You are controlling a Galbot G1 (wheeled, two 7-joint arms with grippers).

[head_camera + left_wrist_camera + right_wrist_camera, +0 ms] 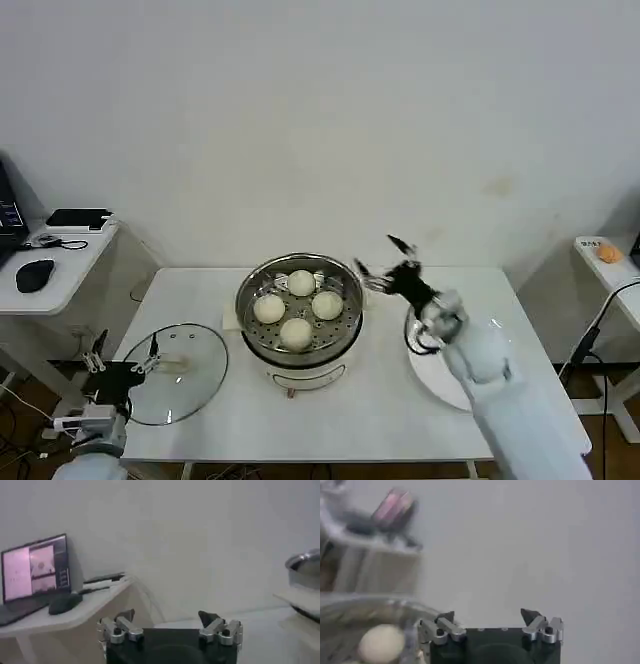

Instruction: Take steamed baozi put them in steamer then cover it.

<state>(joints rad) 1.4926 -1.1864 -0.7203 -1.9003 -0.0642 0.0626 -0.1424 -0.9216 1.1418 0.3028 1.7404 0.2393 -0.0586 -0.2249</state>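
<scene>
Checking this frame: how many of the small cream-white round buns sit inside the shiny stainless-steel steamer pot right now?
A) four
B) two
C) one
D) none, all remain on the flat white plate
A: the head view shows four small cream-white round buns resting on the perforated floor of the shiny stainless-steel steamer pot, while the round clear glass lid lies flat on the table beside it.

White plate (432, 378) right, laptop (35, 570), mouse (35, 274) and phone (78, 217) on side desk (60, 290)

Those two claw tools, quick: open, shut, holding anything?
Left tool: open, empty, beside the round clear glass lid.
Right tool: open, empty.
</scene>
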